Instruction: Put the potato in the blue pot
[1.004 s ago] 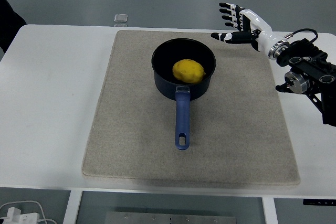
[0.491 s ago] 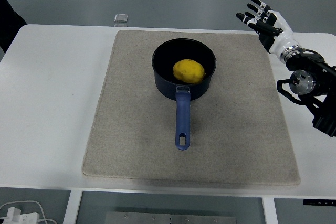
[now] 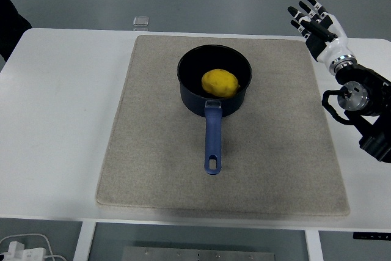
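A: Where's the potato (image 3: 220, 82)?
B: Inside the blue pot (image 3: 212, 75), mid-mat (image 3: 153, 151), handle pointing to the near edge.
A: Robot hand (image 3: 317, 21)?
B: Right one, far-right over the worktop (image 3: 55, 120), fingers spread wide & pointing up, holding nothing, well apart from pot.

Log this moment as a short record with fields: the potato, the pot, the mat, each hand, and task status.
potato: yellow, rounded potato, lying inside the pot
pot: dark blue pot with a blue handle pointing toward the table's near edge
mat: grey-beige rectangular mat under the pot, on the white table
right hand: black-and-white right hand, fingers spread, empty, raised at the table's far right, apart from the pot
left hand: not in view
task status: potato already in the pot
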{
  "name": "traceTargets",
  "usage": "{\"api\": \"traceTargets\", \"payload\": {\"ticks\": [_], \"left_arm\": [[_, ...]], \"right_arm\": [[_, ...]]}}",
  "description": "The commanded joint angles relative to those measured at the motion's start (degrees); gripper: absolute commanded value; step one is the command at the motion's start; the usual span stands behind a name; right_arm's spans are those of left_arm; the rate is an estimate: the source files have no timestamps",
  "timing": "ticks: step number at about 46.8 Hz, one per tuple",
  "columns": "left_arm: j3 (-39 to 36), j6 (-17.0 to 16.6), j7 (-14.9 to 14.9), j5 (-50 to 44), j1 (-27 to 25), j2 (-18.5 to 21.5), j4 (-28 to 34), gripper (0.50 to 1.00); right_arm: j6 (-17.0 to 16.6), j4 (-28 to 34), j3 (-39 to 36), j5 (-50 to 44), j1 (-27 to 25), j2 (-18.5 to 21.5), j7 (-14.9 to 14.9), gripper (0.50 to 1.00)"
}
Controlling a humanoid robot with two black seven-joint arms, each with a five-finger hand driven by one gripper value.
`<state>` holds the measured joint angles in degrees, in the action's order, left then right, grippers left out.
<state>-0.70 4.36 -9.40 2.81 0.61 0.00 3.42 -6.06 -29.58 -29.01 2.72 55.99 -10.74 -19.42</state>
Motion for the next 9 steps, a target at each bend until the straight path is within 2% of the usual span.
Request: {"api": "traceTargets", "payload": {"ticks": [1,9], "left_arm": [[0.00,0.03,0.00,0.00,0.01,0.00,0.00,0.996],[-0.09,0.03,0.00,0.00,0.01,0.00,0.00,0.996]], "right_arm": [[0.00,-0.04,-0.17,0.00,0.00,0.01,0.00,0.926],[0.00,-0.04,-3.33,0.00,-1.14,1.07,-0.35,0.926]]}}
